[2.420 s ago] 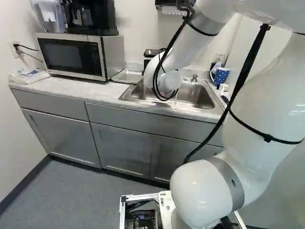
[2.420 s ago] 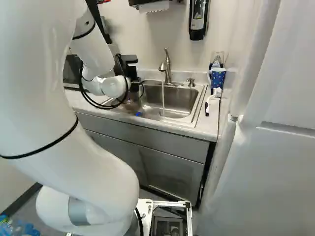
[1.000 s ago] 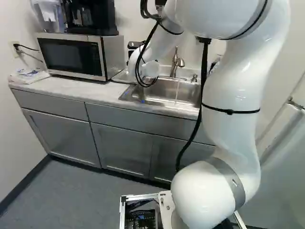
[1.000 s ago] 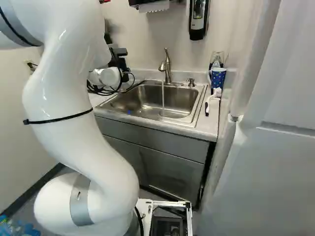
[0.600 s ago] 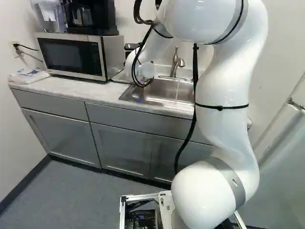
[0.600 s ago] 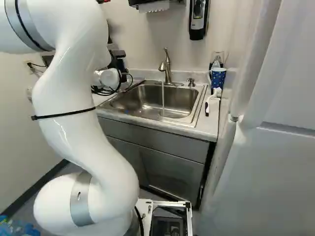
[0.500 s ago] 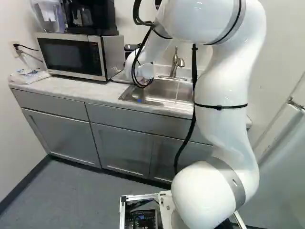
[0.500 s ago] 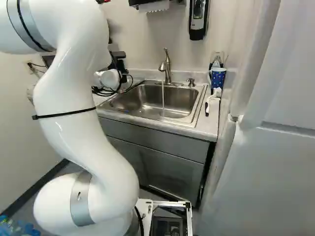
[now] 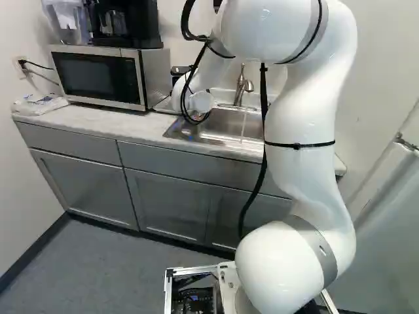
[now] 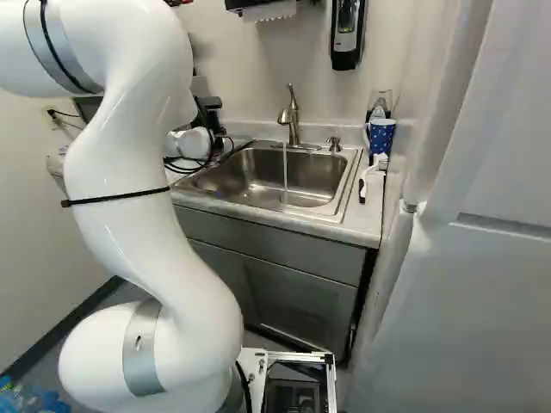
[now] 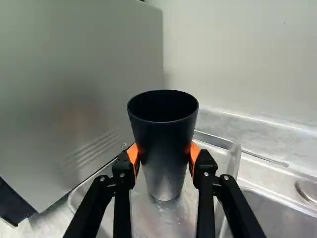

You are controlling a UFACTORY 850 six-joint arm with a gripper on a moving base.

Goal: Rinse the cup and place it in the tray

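Being held upright over a metal tray (image 11: 214, 154), a dark cup (image 11: 165, 144) is clasped from both sides by the end effector (image 10: 213, 120); whether the tray is touched cannot be told. The tray is set on the worktop (image 9: 85, 121), between the microwave (image 9: 98, 75) and the sink (image 10: 314, 178), where water (image 10: 285, 168) is poured from the faucet (image 10: 294, 122).

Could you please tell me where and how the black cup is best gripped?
I'd pinch the black cup around mid-height, coming from the side, as the gripper does now: it is upright, its tall wall tapers downward, and this leaves the rim free.
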